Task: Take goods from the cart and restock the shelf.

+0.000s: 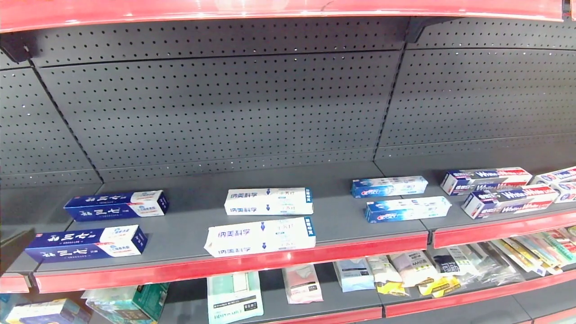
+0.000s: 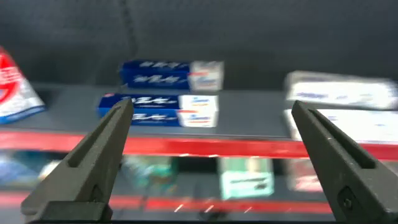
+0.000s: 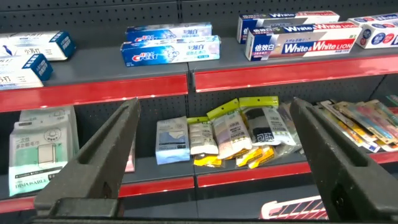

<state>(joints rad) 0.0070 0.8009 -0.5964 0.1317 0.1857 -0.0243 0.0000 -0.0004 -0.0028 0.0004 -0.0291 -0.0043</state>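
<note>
The grey shelf (image 1: pixel 193 216) carries pairs of toothpaste boxes lying flat. Two dark blue boxes (image 1: pixel 116 205) (image 1: pixel 87 243) lie at the left, two white boxes (image 1: pixel 268 201) (image 1: pixel 261 236) in the middle, and two light blue boxes (image 1: pixel 389 186) (image 1: pixel 407 209) to their right. My left gripper (image 2: pixel 211 104) is open and holds nothing, in front of the shelf edge facing the dark blue boxes (image 2: pixel 158 110). My right gripper (image 3: pixel 216 102) is also open with nothing in it. It hangs before the lower shelf, under the light blue boxes (image 3: pixel 171 51).
White-and-red boxes (image 1: pixel 508 200) fill the shelf's right end. The lower shelf holds several hanging packets (image 3: pixel 236 134) and a white pack (image 1: pixel 234 297). A red rail (image 1: pixel 225 263) fronts each shelf, and a perforated back wall (image 1: pixel 225 112) stands behind. Bare shelf lies between the box pairs.
</note>
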